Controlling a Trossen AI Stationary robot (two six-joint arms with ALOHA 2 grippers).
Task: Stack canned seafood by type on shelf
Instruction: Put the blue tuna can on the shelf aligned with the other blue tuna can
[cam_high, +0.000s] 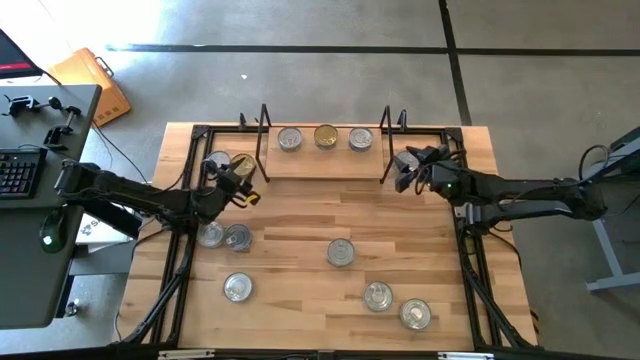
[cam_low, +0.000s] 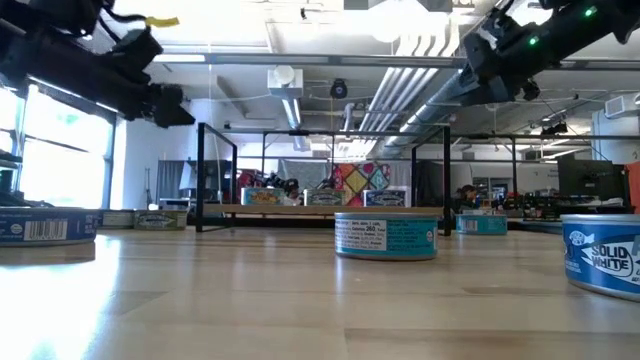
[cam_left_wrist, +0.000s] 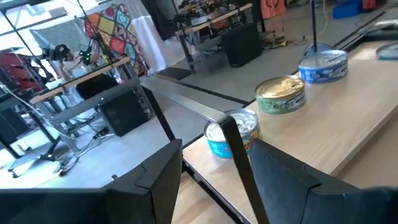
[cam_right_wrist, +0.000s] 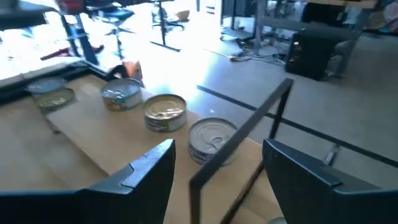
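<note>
The shelf (cam_high: 322, 165), a light board between two black wire end frames, stands at the table's far middle. Three tins rest on it in a row: silver (cam_high: 290, 138), gold (cam_high: 326, 136), silver (cam_high: 361, 138). More tins lie loose on the tabletop, among them a pair (cam_high: 224, 236) at the left and one (cam_high: 341, 252) in the middle. My left gripper (cam_high: 250, 182) hovers open by the shelf's left end frame, clear of the table. My right gripper (cam_high: 401, 168) hovers open by the right end frame. Both wrist views show open fingers with nothing between them (cam_left_wrist: 217, 177) (cam_right_wrist: 217, 174).
Two more tins (cam_high: 218, 162) sit just left of the shelf, under the left gripper. Further tins lie near the front: one (cam_high: 238, 288) left, two (cam_high: 377, 296) (cam_high: 415, 314) right. The shelf's wire frames (cam_high: 262, 140) (cam_high: 388, 140) rise above the board. A desk with a keyboard (cam_high: 20, 170) stands left.
</note>
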